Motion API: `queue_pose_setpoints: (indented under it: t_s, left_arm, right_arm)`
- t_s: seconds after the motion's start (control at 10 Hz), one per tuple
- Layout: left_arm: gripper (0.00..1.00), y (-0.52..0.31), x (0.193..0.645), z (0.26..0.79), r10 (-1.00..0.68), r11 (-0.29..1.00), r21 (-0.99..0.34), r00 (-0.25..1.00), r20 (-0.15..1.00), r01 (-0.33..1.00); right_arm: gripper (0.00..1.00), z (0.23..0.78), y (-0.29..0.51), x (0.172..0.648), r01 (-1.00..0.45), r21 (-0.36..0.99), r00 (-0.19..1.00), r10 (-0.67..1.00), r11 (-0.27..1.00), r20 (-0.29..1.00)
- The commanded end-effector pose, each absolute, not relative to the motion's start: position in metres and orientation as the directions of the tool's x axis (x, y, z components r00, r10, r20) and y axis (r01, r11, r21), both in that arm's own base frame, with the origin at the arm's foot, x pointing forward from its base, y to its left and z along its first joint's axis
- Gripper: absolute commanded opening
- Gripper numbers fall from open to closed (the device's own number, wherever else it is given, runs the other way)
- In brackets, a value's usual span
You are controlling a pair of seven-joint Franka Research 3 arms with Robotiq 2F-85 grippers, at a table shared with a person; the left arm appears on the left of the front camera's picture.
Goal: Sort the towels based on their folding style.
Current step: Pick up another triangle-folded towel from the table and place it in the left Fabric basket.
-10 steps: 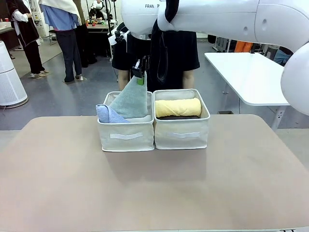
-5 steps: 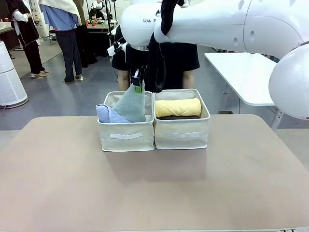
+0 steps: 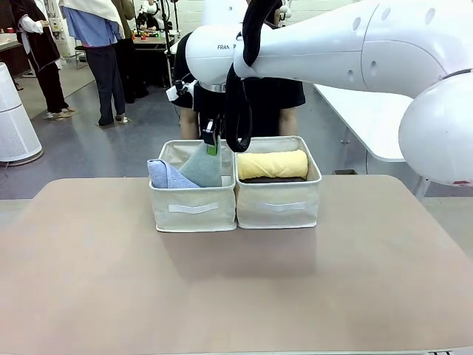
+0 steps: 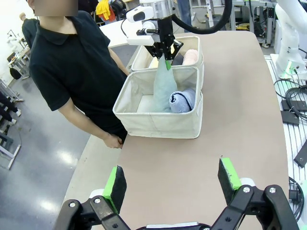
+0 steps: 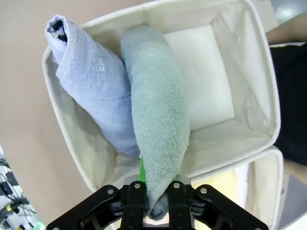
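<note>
My right gripper (image 3: 212, 142) is shut on the tip of a grey-teal cone towel (image 3: 201, 166) and holds it upright inside the left beige bin (image 3: 194, 207). In the right wrist view the grey-teal towel (image 5: 158, 129) hangs down from the gripper (image 5: 156, 203), beside a light blue cone towel (image 5: 96, 86) lying in the same bin. The right bin (image 3: 278, 201) holds a yellow rolled towel (image 3: 272, 164) beside a dark one. The left wrist view shows a pink roll (image 4: 191, 56) in that far bin. My left gripper (image 4: 173, 182) stands open over bare table.
A person in a black shirt (image 4: 76, 72) stands right behind the bins at the table's far edge. The brown tabletop (image 3: 236, 288) in front of the bins is bare. A white table (image 3: 377, 118) stands at the back right.
My right gripper has lowered the grey-teal towel deeper into the left bin. The left gripper has stayed open and still.
</note>
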State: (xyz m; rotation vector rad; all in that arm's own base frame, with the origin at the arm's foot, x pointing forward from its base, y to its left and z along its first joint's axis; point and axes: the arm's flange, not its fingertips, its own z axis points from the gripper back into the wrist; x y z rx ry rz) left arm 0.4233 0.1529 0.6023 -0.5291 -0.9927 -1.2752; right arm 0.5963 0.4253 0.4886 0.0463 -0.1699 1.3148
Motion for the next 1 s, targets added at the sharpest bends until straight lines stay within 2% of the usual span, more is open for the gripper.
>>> queue_pose_setpoints:
  t_s: [0.0, 0.9]
  left_arm:
    - [1.00, 0.153, 0.422, 0.603, -0.531, 0.252, 0.189, -0.027, 0.847, 0.949]
    - [1.00, 0.153, 0.422, 0.603, -0.531, 0.252, 0.189, -0.027, 0.847, 0.949]
  right_arm:
    - [0.15, 0.491, 0.427, 0.603, -0.972, -0.020, 0.229, 0.963, 0.234, 0.142]
    - [0.15, 0.459, 0.426, 0.602, -0.969, 0.055, 0.245, 0.961, 0.239, 0.129]
